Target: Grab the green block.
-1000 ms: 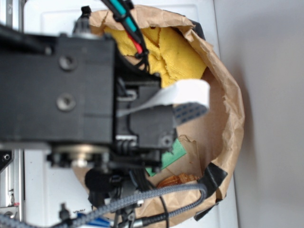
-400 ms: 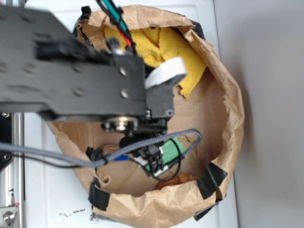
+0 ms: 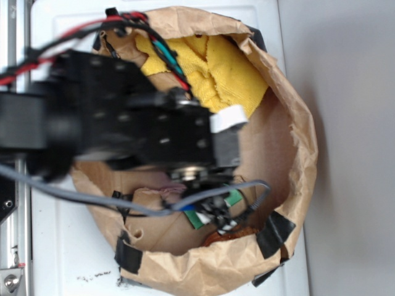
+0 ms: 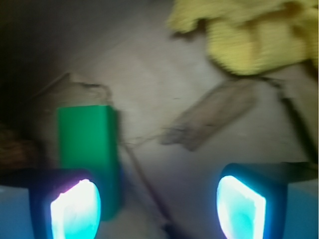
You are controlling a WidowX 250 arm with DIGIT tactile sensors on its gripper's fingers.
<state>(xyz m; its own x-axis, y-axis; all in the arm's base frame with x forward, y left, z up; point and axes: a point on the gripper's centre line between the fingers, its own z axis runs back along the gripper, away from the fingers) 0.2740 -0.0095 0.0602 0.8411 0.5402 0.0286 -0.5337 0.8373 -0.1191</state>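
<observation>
Brown paper bowl (image 3: 302, 142) on white table (image 3: 68, 259), green block (image 4: 87, 142) inside.

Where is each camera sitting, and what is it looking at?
Exterior: sits high above, looking down into the brown paper bag; the black arm covers much of it, its gripper low over the bag floor.
Wrist: rides on the arm, looking down past two open fingertips at the bag floor.
Both show the green block and the yellow cloth.
</observation>
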